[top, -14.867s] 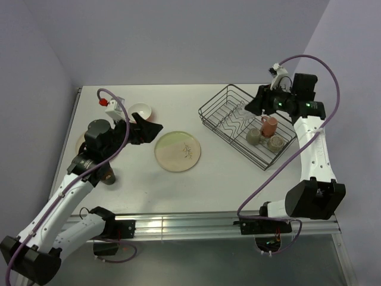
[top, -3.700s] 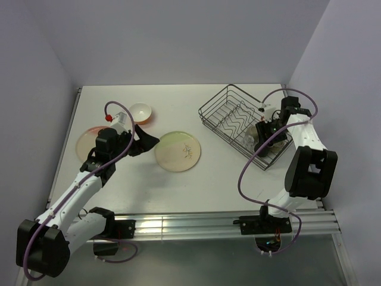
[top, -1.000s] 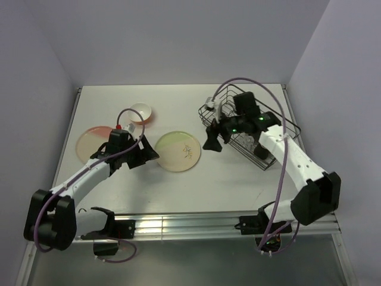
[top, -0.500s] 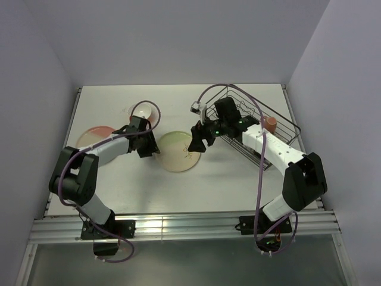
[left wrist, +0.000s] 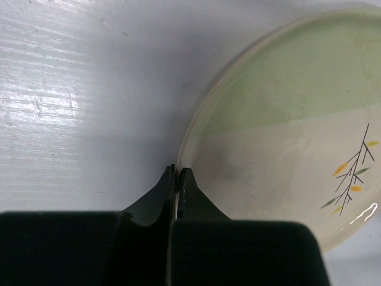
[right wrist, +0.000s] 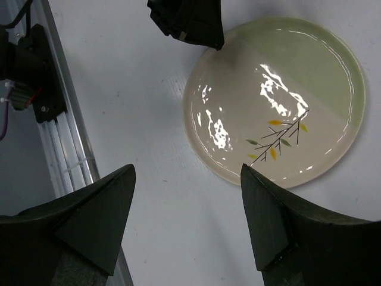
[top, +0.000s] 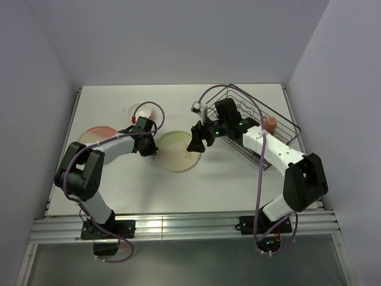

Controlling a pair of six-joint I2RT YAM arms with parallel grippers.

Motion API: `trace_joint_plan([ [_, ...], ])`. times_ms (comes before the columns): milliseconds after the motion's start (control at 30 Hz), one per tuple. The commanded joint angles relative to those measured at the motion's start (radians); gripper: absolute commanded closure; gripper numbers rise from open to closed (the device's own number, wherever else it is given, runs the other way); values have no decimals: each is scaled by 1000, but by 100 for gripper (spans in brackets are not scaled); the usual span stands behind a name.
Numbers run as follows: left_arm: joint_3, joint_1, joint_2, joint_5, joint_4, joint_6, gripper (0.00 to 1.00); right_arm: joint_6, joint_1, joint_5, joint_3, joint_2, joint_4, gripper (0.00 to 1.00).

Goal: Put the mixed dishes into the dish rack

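The cream-green plate with a sprig (top: 177, 152) lies flat on the white table. My left gripper (top: 153, 146) is at its left rim; in the left wrist view the gripper (left wrist: 177, 173) is shut on the thin edge of that plate (left wrist: 286, 131). My right gripper (top: 196, 143) hovers open over the plate's right side; in the right wrist view the gripper (right wrist: 187, 171) has nothing between its fingers above the plate (right wrist: 280, 89). The dish rack (top: 281, 117) stands at the back right, partly hidden by the right arm, with a pink cup (top: 271, 123) in it.
An orange bowl, white inside (top: 143, 111), sits behind the left gripper. A pink-cream plate (top: 95, 133) lies at the far left. The metal rail at the table's near edge (right wrist: 59, 119) shows in the right wrist view.
My left gripper reached the plate's left rim and closed on it. My right arm swung from the rack to above the plate's right side and has held there, open.
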Motion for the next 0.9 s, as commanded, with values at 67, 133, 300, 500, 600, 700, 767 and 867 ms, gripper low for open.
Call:
trace_joint_plan([
  [67, -52, -17, -31, -73, 14, 15, 100, -33, 3, -33, 12, -33, 26, 21],
  [133, -79, -24, -67, -76, 50, 46, 100, -82, 1, -56, 38, -22, -26, 21],
  [300, -136, -37, -225, -113, 104, 138, 100, -411, 4, -114, 134, 6, -190, 18],
  [500, -220, -37, -387, -93, 140, 203, 100, -649, 3, -134, 294, 142, -291, 16],
  [600, -248, -37, -439, -58, 135, 175, 100, -607, 9, -146, 419, 263, -347, 18],
  [700, -267, -40, -476, -26, 144, 146, 100, -591, 21, -140, 474, 335, -333, 18],
  [767, -274, -40, -499, -12, 144, 131, 100, -655, 23, -152, 498, 386, -325, 16],
  [867, -283, -40, -525, 3, 132, 123, 100, -900, 27, -199, 662, 519, -510, 14],
])
